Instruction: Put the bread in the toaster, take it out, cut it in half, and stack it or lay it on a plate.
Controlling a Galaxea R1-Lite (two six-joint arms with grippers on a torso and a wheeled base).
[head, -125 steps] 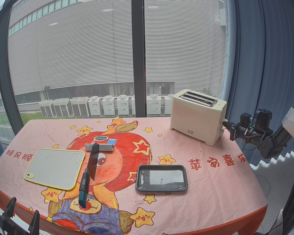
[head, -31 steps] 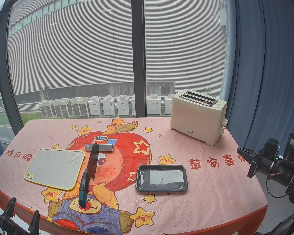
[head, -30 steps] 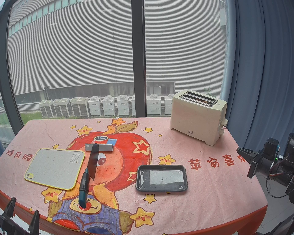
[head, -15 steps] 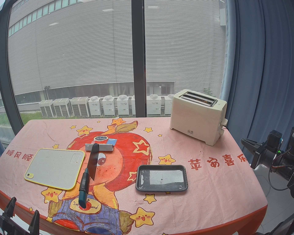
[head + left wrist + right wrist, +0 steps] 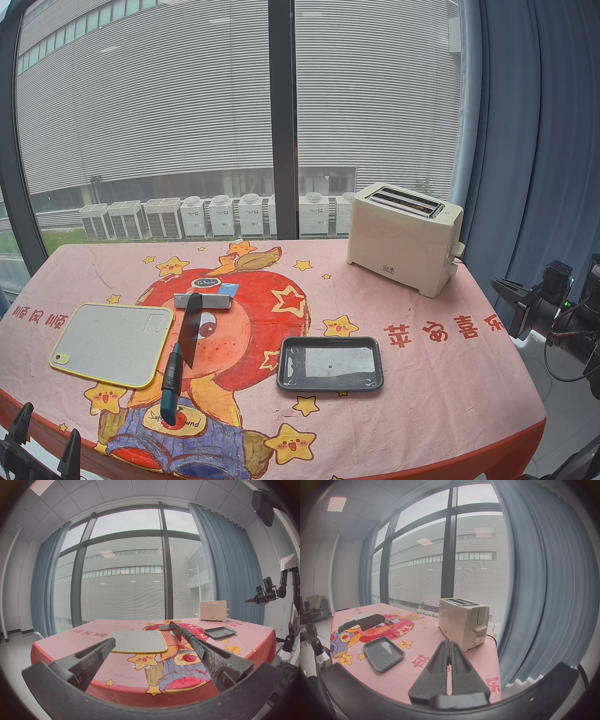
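Two tools sit off the table (image 5: 450, 387) edges: left tool (image 5: 151, 642) apart, right tool (image 5: 449, 644) together beyond the toaster (image 5: 403, 240).

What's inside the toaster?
The cream, boxy toaster shows two long dark slots on top. Its walls hide whatever sits deeper, so what is in there cannot be told.

What the slots, the edges and overlaps keep back

In the head view, at upper right, the toaster (image 5: 405, 237) slots are dark with a brownish streak inside; what it is cannot be told. The left gripper (image 5: 50, 419) is cut off by the lower left corner, and the arm behind the right gripper (image 5: 500, 286) runs off the right edge. The knife (image 5: 178, 356) blade covers the middle of a small grey block (image 5: 215, 301). At centre left of the right wrist view, the cutting board (image 5: 355, 617) lies mostly behind the knife.
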